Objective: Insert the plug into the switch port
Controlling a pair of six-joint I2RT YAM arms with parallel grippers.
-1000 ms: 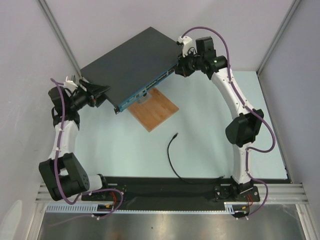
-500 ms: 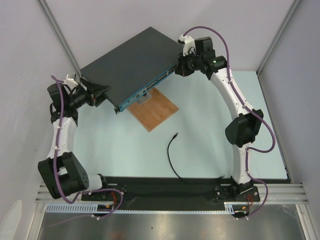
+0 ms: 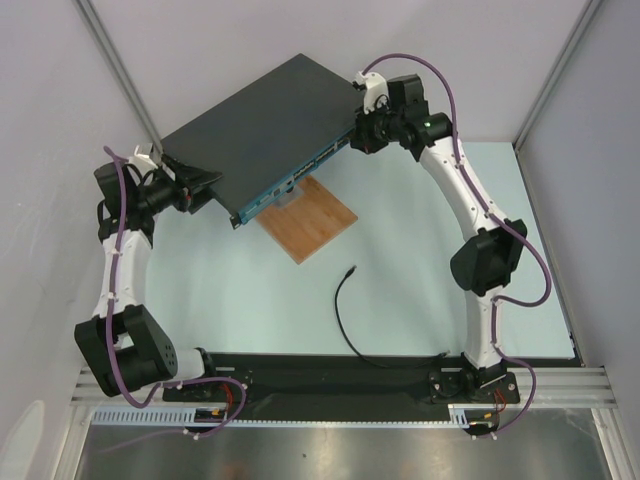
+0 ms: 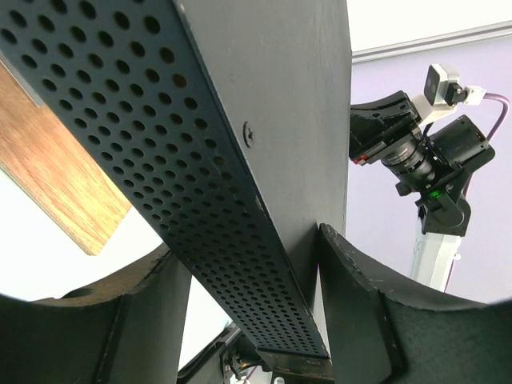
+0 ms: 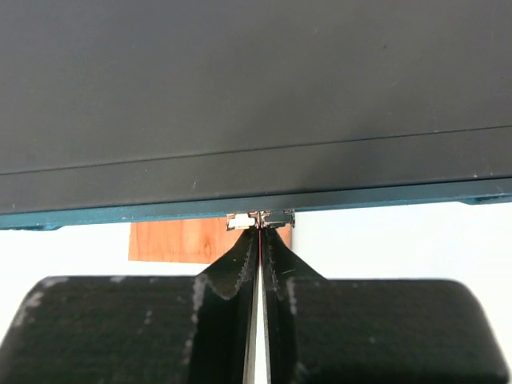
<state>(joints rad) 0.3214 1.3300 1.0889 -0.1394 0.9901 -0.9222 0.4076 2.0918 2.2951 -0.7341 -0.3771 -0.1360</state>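
The switch is a wide, flat dark-grey box lying at an angle at the back. Its row of switch ports runs along the teal front strip. The plug lies free on the table at the end of a thin black cable, far from both grippers. My left gripper straddles the switch's left corner. One fingertip presses the smooth top and the other the underside, with the perforated side between them. My right gripper is shut, its tips against small grey metal pieces under the teal strip.
A brown wooden board lies partly under the switch's front edge. The booth's walls and frame posts stand close behind the switch. The black base rail runs along the near edge, where the cable ends.
My left arm's wrist has drifted slightly left and back while its gripper stays on the switch's corner. The right arm, the switch and the plug are almost unmoved.
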